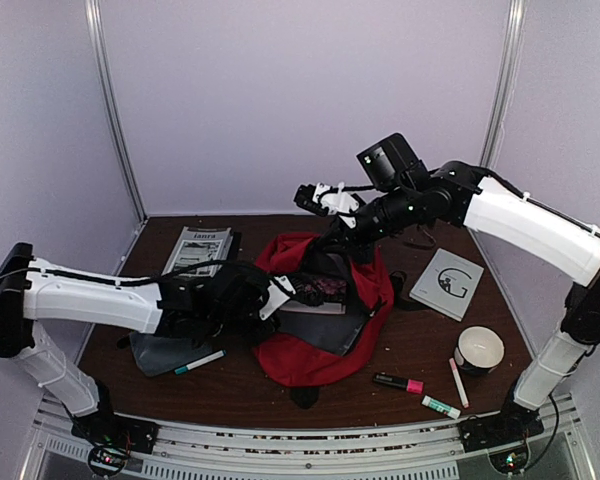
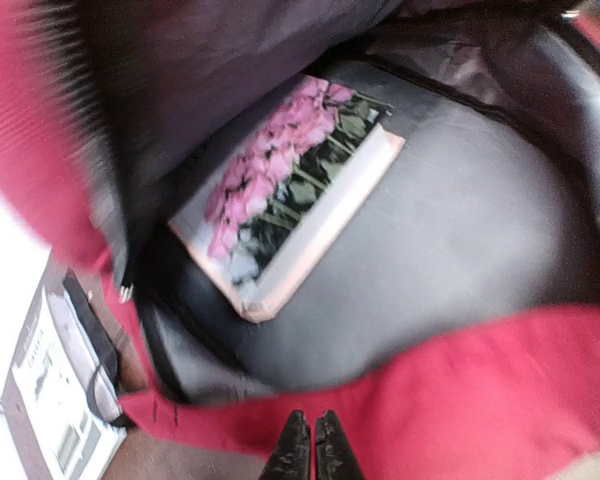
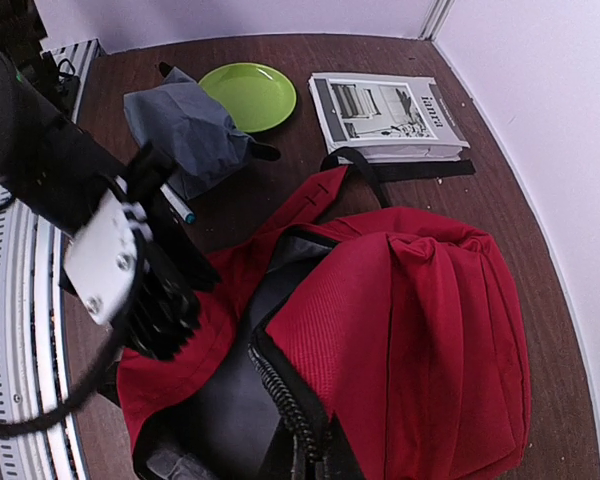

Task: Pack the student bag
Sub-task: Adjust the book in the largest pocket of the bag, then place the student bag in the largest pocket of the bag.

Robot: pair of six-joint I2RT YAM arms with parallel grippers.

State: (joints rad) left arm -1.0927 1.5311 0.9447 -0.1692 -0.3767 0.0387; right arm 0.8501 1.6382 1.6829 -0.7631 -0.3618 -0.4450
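The student bag (image 1: pixel 325 335), a large red backpack, lies open in the middle of the table. A book with pink flowers on its cover (image 2: pixel 290 190) lies inside it on the dark lining, and also shows in the top view (image 1: pixel 322 290). My left gripper (image 2: pixel 311 432) is shut with nothing between its fingers, and sits just above the bag's left red rim. My right gripper (image 3: pixel 325 468) is shut on the bag's black zipper edge (image 3: pixel 280 390) and holds the opening up. In the top view the right gripper (image 1: pixel 332 243) is at the bag's far side.
A grey zip pouch (image 1: pixel 163 352) and a teal marker (image 1: pixel 200 362) lie under the left arm. A green plate (image 3: pixel 250 95) and a magazine (image 1: pixel 200 248) are at the back left. A grey book (image 1: pixel 447 283), a white cup (image 1: pixel 479 350) and markers (image 1: pixel 398 383) are at the right.
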